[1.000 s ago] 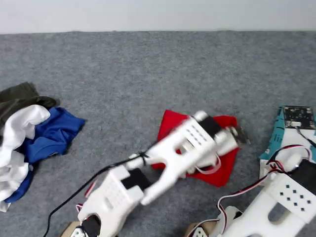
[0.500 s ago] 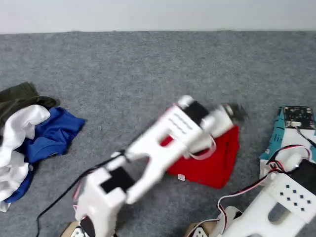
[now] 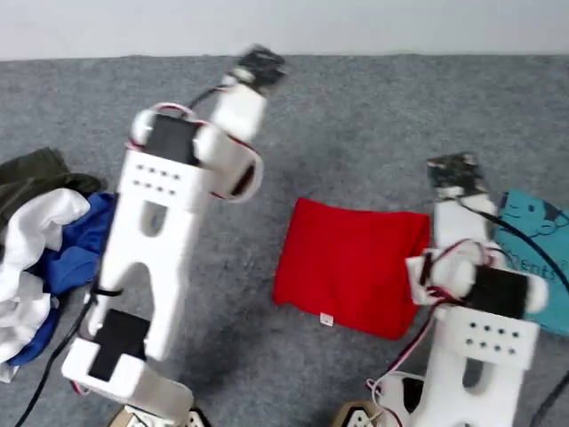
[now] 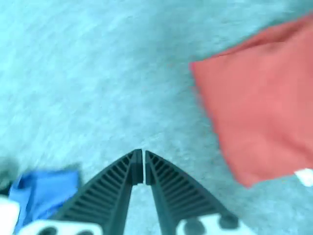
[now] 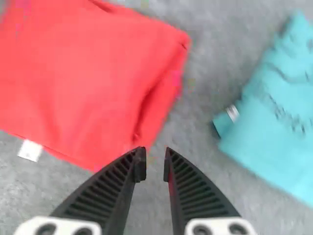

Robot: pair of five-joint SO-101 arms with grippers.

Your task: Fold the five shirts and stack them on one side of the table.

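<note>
Grey carpet-like fabric covers the desk [image 3: 373, 133], and everything sits on it in the high view. The left arm [image 3: 156, 231] is the biggest thing there, rising from the 7 o'clock edge and stretching toward 11 o'clock. The right arm [image 3: 476, 347] stands at 5 o'clock.

The red shirt [image 3: 351, 271] lies folded into a neat rectangle just off the middle of the desk, toward 4 o'clock. The teal shirt [image 3: 542, 267] lies flat at the 3 o'clock edge, beside the red one with a strip of grey between them. At 9 o'clock three shirts lie heaped unfolded: a white shirt [image 3: 36, 236] on a blue shirt [image 3: 80, 258], and a dark olive shirt [image 3: 31, 173] behind them toward 10 o'clock.

The left gripper [image 4: 143, 169] is clenched tight on nothing, over bare desk between the red shirt and the blue one. The right gripper [image 5: 152, 166] is parted a little and empty — it hangs over the red shirt's edge on the side facing the teal one. A small white tag [image 3: 326, 319] shows at the red shirt's 6 o'clock edge.
</note>
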